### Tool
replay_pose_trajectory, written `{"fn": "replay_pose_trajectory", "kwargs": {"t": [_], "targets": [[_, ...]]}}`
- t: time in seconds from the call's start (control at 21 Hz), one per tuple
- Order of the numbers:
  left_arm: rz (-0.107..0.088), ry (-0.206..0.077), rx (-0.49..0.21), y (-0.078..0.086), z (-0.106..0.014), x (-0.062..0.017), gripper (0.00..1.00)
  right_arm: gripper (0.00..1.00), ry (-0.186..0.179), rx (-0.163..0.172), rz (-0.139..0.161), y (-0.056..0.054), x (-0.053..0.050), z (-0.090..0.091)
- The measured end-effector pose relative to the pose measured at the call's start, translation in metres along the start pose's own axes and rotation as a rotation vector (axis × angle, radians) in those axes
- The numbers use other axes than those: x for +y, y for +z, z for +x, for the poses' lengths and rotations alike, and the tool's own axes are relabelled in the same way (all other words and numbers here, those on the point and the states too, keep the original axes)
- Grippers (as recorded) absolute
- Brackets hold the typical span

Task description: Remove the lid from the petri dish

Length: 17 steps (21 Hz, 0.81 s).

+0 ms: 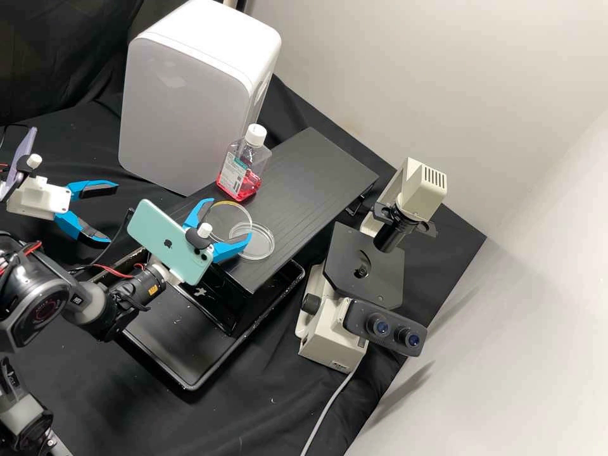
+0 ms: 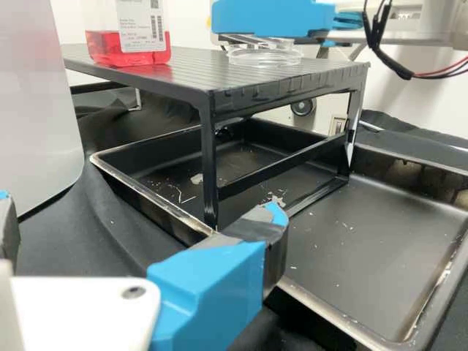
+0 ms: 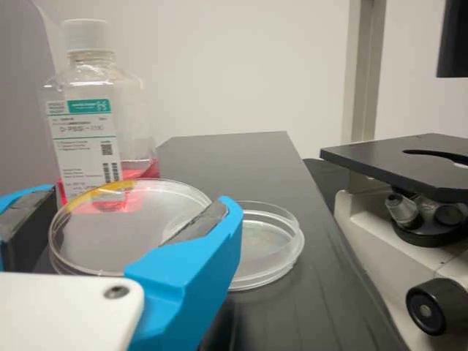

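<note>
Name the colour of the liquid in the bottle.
Red-pink liquid, best in the left wrist view.

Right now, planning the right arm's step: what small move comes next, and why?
Probably carry the lid sideways, clear of the dish, and set it on the black shelf: the right gripper is shut on it, yet it overlaps the dish.

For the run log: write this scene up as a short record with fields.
lid: clear, held in the right gripper, off the dish and beside it
dish: open, flat on the stand
right gripper: shut on the lid
left gripper: open, holds nothing, off to the stand's side
bottle: red liquid, white cap, upright on the stand behind the dish
stand: black, its legs in a tray
microscope: beside the stand
</note>
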State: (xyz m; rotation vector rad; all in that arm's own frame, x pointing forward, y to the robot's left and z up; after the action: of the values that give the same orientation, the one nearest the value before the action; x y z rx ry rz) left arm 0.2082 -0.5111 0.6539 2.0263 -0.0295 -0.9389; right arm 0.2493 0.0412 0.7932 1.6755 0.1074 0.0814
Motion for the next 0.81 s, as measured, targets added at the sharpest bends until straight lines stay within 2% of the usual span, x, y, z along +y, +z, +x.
{"fn": "replay_pose_trajectory", "kwargs": {"t": [0.24,0.38,0.81], "targets": [[0.0,0.0,0.0,0.0,0.0,0.0,1.0,0.0,-0.023,0.006,-0.029,-0.0014,-0.006,0.001],[0.0,0.0,0.0,0.0,0.0,0.0,1.0,0.0,-0.024,0.005,-0.042,-0.0015,-0.0074,0.0034],[0.0,0.0,0.0,0.0,0.0,0.0,1.0,0.0,-0.023,0.009,-0.046,-0.0005,-0.0092,0.0062]]}}
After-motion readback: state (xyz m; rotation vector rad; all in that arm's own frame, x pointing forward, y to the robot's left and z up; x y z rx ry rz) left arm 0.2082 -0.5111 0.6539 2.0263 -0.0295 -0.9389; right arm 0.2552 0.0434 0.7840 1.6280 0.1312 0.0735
